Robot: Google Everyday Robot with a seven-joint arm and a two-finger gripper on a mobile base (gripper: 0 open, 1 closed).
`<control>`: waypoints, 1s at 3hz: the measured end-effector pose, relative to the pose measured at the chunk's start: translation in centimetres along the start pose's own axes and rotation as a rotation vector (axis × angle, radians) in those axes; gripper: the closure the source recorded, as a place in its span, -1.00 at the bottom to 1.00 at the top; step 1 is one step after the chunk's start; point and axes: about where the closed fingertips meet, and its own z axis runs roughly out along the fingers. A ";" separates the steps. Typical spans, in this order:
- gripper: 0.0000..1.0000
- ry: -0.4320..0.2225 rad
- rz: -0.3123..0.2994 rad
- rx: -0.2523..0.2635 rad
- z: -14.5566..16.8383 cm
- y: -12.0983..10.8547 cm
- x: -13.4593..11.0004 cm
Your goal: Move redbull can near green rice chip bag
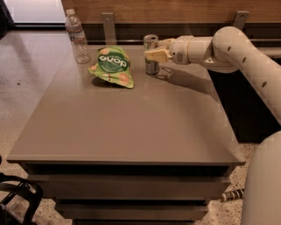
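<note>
redbull can (152, 67) is standing upright on the worktop (131, 127), up near the back edge, just right of the green rice chip bag (112, 66) with a small gap between them. My tool (154, 49) comes in from the right and is open around the can's middle: one pale pad sits across the front of it, the other finger is behind. The can's base looks like it's down on the worktop. Its round silver top is visible, but I can't tell from here if it's been opened.

The bag is lying crumpled, face up, dark green round patch on top and chip pictures along the lower edge. I can't tell whether it's sealed. Further left, near the back left corner, there's a clear plastic water bottle (78, 37), upright, cap on; I can't make out how full it is.

The worktop is a plain grey-brown slab. Behind it runs a wood panel wall (175, 9) with a couple of metal brackets (108, 26), and a speckled floor (26, 66) off to the left.
</note>
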 end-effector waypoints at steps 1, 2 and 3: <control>0.14 0.000 0.001 -0.005 0.3 0.2 0.0; -0.31 -0.001 0.001 -0.009 0.6 0.4 0.0; -0.78 -0.001 0.002 -0.014 0.8 0.5 0.0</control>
